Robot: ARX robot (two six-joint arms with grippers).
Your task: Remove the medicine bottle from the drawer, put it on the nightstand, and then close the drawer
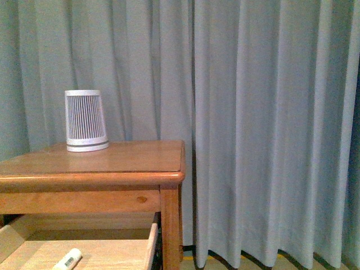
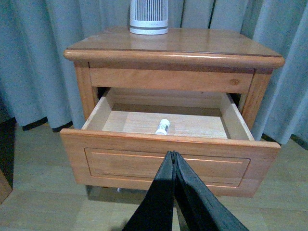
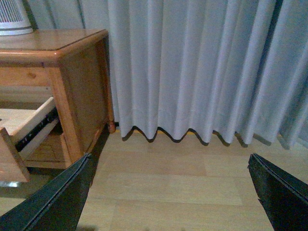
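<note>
Two sets of jaws show, one per wrist view. L jaws: dark, pressed tight together w/ nothing between them, tips just in front of the pulled-out upper drawer [image 2: 168, 163], which has an orange-brown panelled wood front & pale wood inside. Small white cylindrical medicine bottle [image 2: 162, 127] lies on its side on the drawer floor, just behind the front panel at approx mid-width. It sits beyond the L jaws & apart from them. R jaws: spread wide, holding nothing, over pale wood-look floor [image 3: 168, 183] off the right side of the furniture, well apart from the bottle. Drawer belongs to an orange-brown wooden bedside table [image 2: 173, 45] w/ rounded-edge flat top; the drawer's dark side rail shows in R wrist view. On the table top, toward the back, a large white ribbed tapered cylinder [image 1: 86, 121] stands upright. Behind & beside it all: grey-blue pleated curtain [image 1: 270, 112], hanging down to the floor.
</note>
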